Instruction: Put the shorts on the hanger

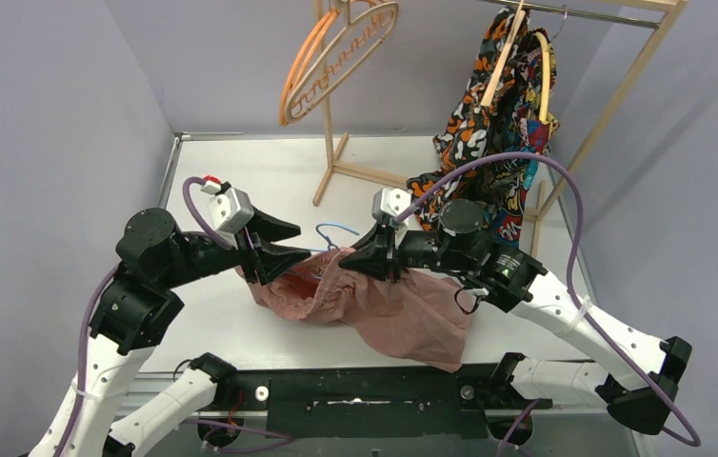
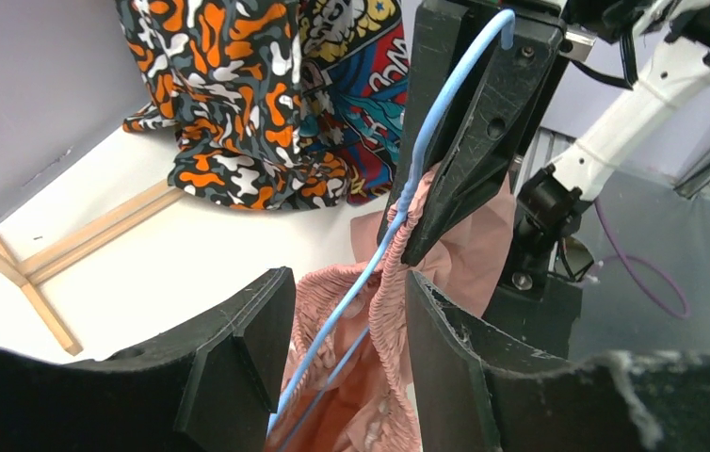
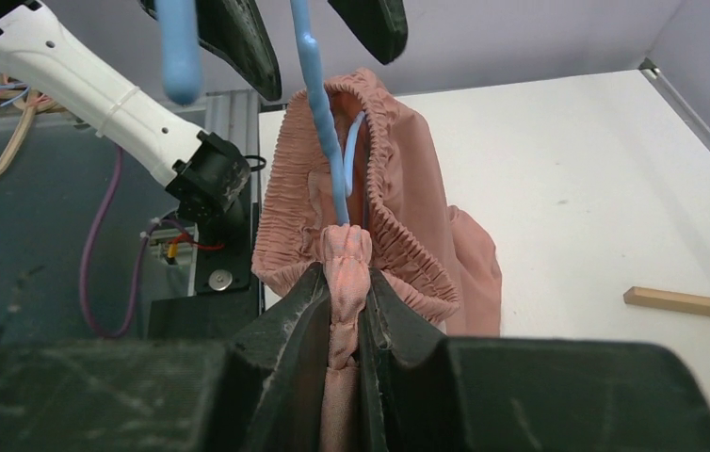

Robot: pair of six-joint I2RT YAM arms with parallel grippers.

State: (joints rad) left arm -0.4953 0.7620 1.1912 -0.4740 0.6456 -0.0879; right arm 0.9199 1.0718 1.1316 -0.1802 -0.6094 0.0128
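The dusty-pink shorts (image 1: 403, 314) hang bunched between both arms, their lower part lying on the table. The thin light-blue wire hanger (image 1: 336, 228) runs down into the gathered waistband opening (image 3: 408, 188). My right gripper (image 3: 346, 292) is shut on a fold of the waistband, and the hanger wire (image 3: 318, 104) rises just beyond its tips. My left gripper (image 2: 346, 348) is open. The hanger wire (image 2: 427, 141) passes between its fingers, and a strand of waistband (image 2: 394, 301) lies beyond them. In the top view the left gripper (image 1: 284, 243) faces the right gripper (image 1: 374, 257) across the waistband.
A wooden rack (image 1: 329, 143) stands at the back with an orange hanger (image 1: 303, 67) and a pale wooden hanger (image 1: 365, 38) on it. The multicoloured patterned garment (image 1: 498, 114) hangs at the back right, its hem on the table. The black base rail (image 1: 365, 390) runs along the near edge.
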